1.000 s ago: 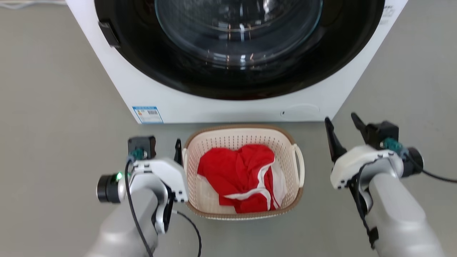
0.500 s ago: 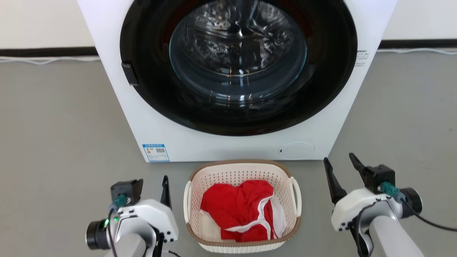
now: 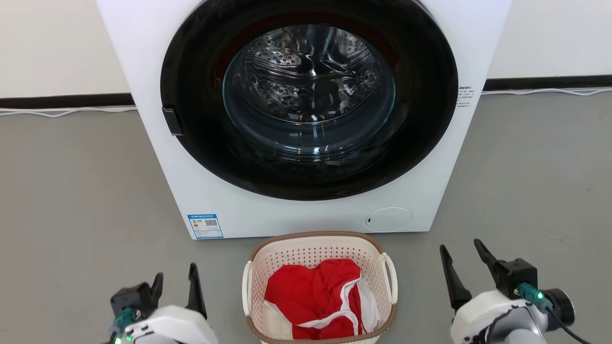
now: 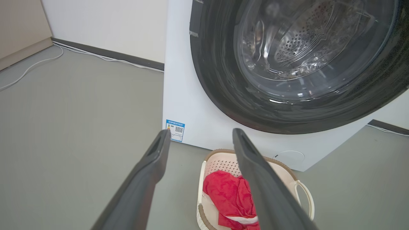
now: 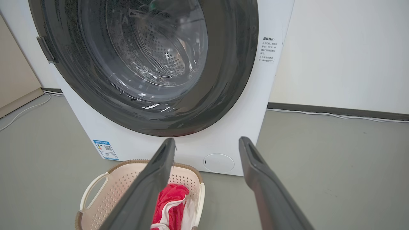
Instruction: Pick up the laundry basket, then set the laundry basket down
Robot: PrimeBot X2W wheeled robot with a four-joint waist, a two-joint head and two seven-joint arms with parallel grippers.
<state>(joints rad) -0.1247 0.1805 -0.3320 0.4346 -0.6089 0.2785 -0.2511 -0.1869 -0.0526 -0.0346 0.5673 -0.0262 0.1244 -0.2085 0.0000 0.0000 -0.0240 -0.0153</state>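
Left gripper (image 3: 175, 281) has backed off the cream perforated plastic laundry basket (image 3: 306, 252), now between its parted fingers and the right gripper (image 3: 460, 253), also parted.

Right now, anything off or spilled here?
Nothing stands out. The basket sits upright on the floor before the washer, red cloth inside, nothing spilled. The left gripper and right gripper sit clear of it, jaws open.
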